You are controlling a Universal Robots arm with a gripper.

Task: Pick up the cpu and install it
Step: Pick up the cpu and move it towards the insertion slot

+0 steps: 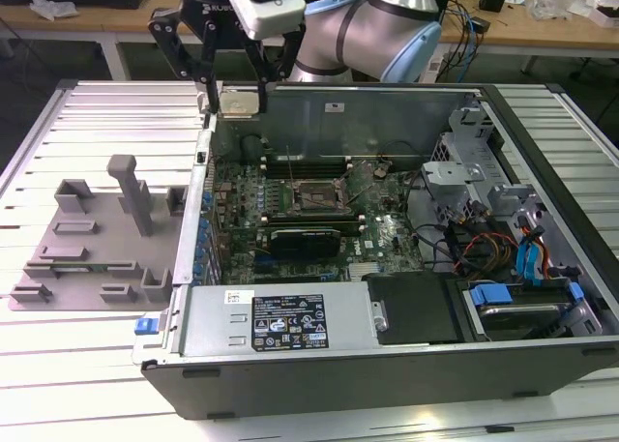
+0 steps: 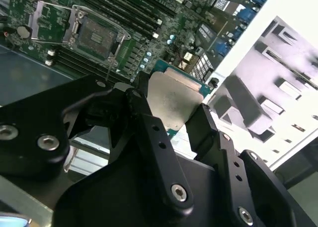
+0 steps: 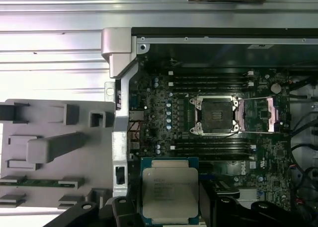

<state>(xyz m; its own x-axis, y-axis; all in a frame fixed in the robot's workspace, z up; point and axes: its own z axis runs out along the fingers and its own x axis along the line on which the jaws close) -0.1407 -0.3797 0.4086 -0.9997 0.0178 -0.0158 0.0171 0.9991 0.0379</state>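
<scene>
Above one edge of the open computer case point(image 1: 338, 123), the hand point(image 1: 237, 101) grips the cpu point(image 3: 170, 191) by opposite sides, level, presumably sparing its underside, well apart from the open socket point(image 3: 217, 116).

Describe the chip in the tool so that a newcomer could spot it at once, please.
Find the open computer case and look above its far corner on the exterior view's left, where the tool hangs. Clamped in it is the chip: small, flat, square, with a pale silver top and green edge, unlike the dark, metal-framed socket inside the case.
</scene>
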